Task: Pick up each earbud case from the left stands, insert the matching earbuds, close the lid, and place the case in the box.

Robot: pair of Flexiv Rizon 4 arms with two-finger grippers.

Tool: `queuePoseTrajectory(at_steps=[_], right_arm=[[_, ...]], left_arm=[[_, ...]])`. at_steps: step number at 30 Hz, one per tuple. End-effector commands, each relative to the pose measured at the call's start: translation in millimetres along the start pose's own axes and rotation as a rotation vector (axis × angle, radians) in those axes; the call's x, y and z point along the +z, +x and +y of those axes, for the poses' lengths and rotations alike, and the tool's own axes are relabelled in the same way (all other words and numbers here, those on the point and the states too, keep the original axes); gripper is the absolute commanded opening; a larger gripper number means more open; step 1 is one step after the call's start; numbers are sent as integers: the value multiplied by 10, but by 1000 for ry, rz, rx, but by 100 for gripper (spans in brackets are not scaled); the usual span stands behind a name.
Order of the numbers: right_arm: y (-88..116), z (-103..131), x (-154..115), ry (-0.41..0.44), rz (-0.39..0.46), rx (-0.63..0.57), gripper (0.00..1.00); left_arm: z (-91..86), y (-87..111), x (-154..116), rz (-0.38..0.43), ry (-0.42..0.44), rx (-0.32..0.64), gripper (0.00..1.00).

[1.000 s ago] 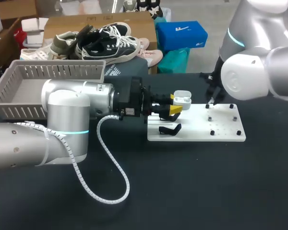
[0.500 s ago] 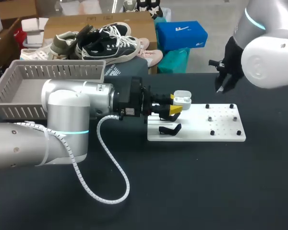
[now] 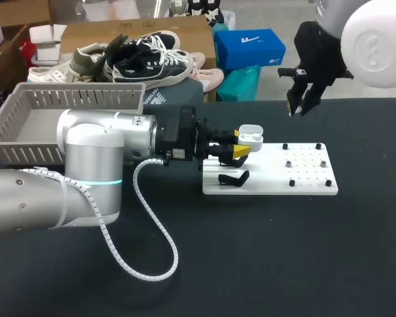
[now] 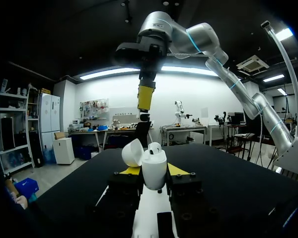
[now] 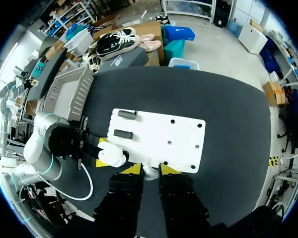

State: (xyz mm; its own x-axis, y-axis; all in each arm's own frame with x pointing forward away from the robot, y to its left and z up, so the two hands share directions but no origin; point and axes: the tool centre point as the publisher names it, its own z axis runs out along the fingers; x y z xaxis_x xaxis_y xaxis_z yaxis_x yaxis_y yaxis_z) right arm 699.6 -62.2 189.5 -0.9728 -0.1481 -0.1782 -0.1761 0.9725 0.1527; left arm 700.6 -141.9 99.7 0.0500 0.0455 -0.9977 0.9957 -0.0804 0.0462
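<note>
The black table (image 3: 284,251) carries everything. My left arm (image 3: 92,165) comes in low from the left and lies level across it. My right arm (image 3: 376,39) hangs from the far right corner, well above the surface. A grey slatted basket (image 3: 26,142) sits at the far left edge of the table. A white board (image 3: 307,178) lies flat near the middle, with small black pegs (image 3: 303,162) on its right half and a curved black stand (image 3: 232,178) at its left end. The left gripper (image 3: 241,145) is clamped on the white earbud case (image 4: 154,168), one finger on each side, holding it over the board's left end. The case's lid (image 4: 132,152) is tipped open. The right gripper (image 5: 149,168) is high above the board's far edge, fingers drawn narrow, pinching a small white earbud (image 5: 149,174) between its yellow tips
</note>
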Motion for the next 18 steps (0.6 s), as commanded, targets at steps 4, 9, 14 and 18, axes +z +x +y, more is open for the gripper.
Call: queuePoseTrajectory(at_steps=[4,9,14,18], right_arm=[[102,348,17,50,54,-83,0],[103,507,88,75,73,-105,0],[96,693,124,74,89,-128,0],[75,801,148,76,90,-149,0]], left_arm=[[2,5,1,-2,0,1,0],[2,5,1,-2,0,1,0],[2,5,1,-2,0,1,0],[2,5,1,-2,0,1,0]])
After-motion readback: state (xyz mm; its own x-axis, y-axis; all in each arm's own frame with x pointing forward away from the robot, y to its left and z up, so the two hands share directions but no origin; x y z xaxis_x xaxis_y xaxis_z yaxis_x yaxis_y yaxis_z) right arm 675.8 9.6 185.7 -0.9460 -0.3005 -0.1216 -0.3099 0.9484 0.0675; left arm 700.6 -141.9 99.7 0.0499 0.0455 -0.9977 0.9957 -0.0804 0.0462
